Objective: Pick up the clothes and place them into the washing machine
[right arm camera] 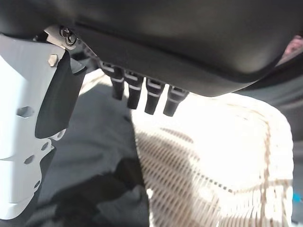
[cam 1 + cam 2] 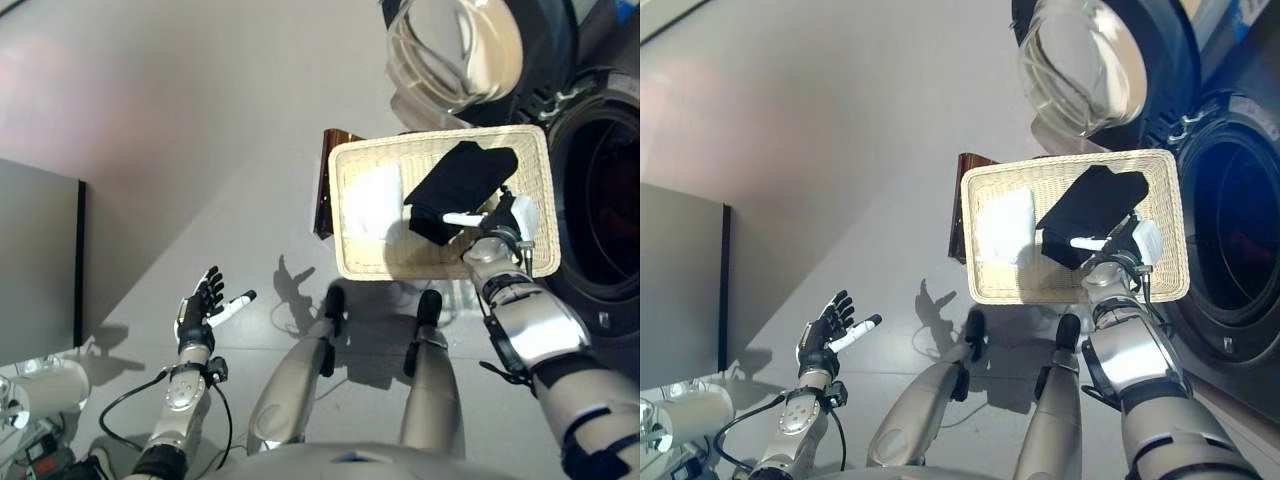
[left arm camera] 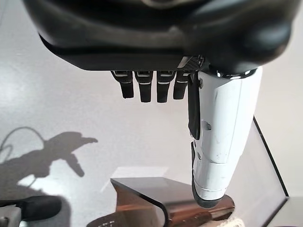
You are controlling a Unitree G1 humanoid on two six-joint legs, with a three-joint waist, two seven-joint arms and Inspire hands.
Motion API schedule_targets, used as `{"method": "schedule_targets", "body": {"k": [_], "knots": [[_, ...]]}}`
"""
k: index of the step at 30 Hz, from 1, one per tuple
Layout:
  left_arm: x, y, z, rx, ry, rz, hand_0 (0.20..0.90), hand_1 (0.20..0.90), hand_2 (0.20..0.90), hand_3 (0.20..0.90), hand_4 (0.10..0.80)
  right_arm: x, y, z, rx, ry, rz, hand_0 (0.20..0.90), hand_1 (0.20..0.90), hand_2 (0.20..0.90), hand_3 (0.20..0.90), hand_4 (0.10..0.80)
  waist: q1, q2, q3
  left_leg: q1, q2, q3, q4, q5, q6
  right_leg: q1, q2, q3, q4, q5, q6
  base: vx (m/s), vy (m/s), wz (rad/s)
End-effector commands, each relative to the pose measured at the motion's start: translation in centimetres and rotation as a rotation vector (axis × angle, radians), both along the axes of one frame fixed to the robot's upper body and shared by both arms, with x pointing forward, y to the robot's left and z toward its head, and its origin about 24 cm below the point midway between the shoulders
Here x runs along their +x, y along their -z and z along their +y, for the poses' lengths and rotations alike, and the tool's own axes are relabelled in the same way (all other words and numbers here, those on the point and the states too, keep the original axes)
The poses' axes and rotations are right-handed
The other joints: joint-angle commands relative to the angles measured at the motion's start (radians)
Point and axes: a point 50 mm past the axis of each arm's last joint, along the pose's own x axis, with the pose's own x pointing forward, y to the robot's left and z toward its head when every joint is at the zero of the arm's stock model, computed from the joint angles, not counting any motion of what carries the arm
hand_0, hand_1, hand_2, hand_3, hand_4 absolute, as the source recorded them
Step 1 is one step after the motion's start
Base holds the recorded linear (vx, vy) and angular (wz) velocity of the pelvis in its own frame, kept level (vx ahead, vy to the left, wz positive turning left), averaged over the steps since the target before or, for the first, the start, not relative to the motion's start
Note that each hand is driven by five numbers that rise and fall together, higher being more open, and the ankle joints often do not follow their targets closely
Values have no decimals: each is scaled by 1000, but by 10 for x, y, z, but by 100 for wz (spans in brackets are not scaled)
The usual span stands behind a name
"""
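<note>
A black garment lies across the far right of a wicker basket, with a folded white cloth beside it on the left. My right hand is over the basket's near right part, at the black garment's near edge. Its fingers are straight and its white-covered thumb points left across the cloth. The right wrist view shows the black garment and the wicker weave just past the open fingers, with nothing held. My left hand hangs open low on the left, over the floor.
The washing machine's dark drum opening is at the right, right next to the basket. Its round glass door stands swung open above the basket. A dark brown stand shows under the basket's left side. A grey cabinet stands at far left.
</note>
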Motion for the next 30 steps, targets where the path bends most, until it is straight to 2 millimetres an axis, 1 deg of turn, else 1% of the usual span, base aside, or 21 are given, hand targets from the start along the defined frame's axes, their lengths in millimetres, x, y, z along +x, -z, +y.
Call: {"method": "schedule_targets", "body": {"k": [1,2,4,7,9,10,11,12,13,14,17,19,23,26,30], "knots": [[10,-34,38,127,-95,-163,900,900,900,900,800,13,-45,-9,-295,9,-60,900,900,900,900,800,21,-2,-7,-132,-33,26,55,7,-23,10,8,-9,-54,5,-36,-11,5,14],[10,-35,38,127,-95,-163,900,900,900,900,800,13,-45,-9,-295,9,-60,900,900,900,900,800,20,-2,-7,-133,-33,26,56,7,-23,9,8,-9,-54,5,-36,-15,5,11],[13,-37,35,139,-90,-175,900,900,900,900,800,15,-57,-12,-380,18,-46,900,900,900,900,800,27,1,7,-149,-37,23,70,3,-21,-5,6,-12,-37,-1,-37,-15,14,5],[18,-44,33,142,-88,-205,900,900,900,900,800,16,-81,-22,-475,76,-63,900,900,900,900,800,31,11,25,-192,-50,22,109,-8,-15,-47,2,-9,12,-13,-40,-23,26,6],[22,-49,32,148,-87,-230,900,900,900,900,800,15,-96,-30,-509,112,-82,900,900,900,900,800,36,19,36,-226,-57,21,148,-18,-13,-84,-1,-10,58,-26,-44,-45,21,15],[24,-51,32,144,-88,-238,900,900,900,900,800,15,-99,-33,-516,115,-79,900,900,900,900,800,40,22,38,-243,-59,20,165,-24,-12,-102,-2,-10,81,-37,-45,-50,-3,16],[27,-56,31,146,-83,-262,900,900,900,900,800,14,-106,-37,-524,126,-85,900,900,900,900,800,43,24,45,-263,-62,21,189,-31,-11,-119,-5,-11,106,-45,-47,-46,-7,13],[27,-58,31,144,-86,-271,900,900,900,900,800,16,-113,-37,-534,128,-99,900,900,900,900,800,45,28,48,-277,-64,19,199,-33,-11,-136,-5,-13,129,-53,-48,66,-21,15],[28,-58,30,139,-85,-274,900,900,900,900,800,16,-117,-38,-542,127,-91,900,900,900,900,800,45,26,45,-283,-67,12,226,-76,-16,-143,-6,-6,164,-97,-42,60,-13,19],[29,-61,29,133,-80,-286,900,900,900,900,800,17,-123,-40,-555,127,-77,900,900,900,900,800,47,29,53,-315,-72,10,261,-85,-15,-173,-9,-7,207,-112,-46,71,-14,18],[30,-62,27,127,-75,-296,900,900,900,900,800,17,-127,-42,-569,123,-56,900,900,900,900,800,51,31,56,-347,-74,7,284,-89,-18,-200,-14,-12,233,-120,-47,-19,-9,16],[32,-65,24,116,-62,-311,900,900,900,900,800,18,-137,-44,-565,125,-62,900,900,900,900,800,56,36,62,-371,-75,1,290,-88,-18,-225,-13,-12,256,-131,-51,-20,-5,8],[34,-69,22,103,-57,-330,900,900,900,900,800,19,-148,-45,-586,116,-61,900,900,900,900,800,64,38,79,-418,-76,-7,320,-89,-18,-268,-14,-16,288,-140,-58,-16,-14,6],[34,-68,21,100,-61,-328,900,900,900,900,800,22,-153,-41,-589,98,-72,900,900,900,900,800,67,39,90,-430,-78,-14,320,-88,-16,-282,-12,-14,297,-147,-60,4,-19,7],[33,-67,23,105,-65,-324,900,900,900,900,800,23,-156,-39,-588,84,-80,900,900,900,900,800,70,40,96,-443,-81,-17,317,-83,-17,-301,-12,-17,309,-151,-63,-2,-3,6]]}}
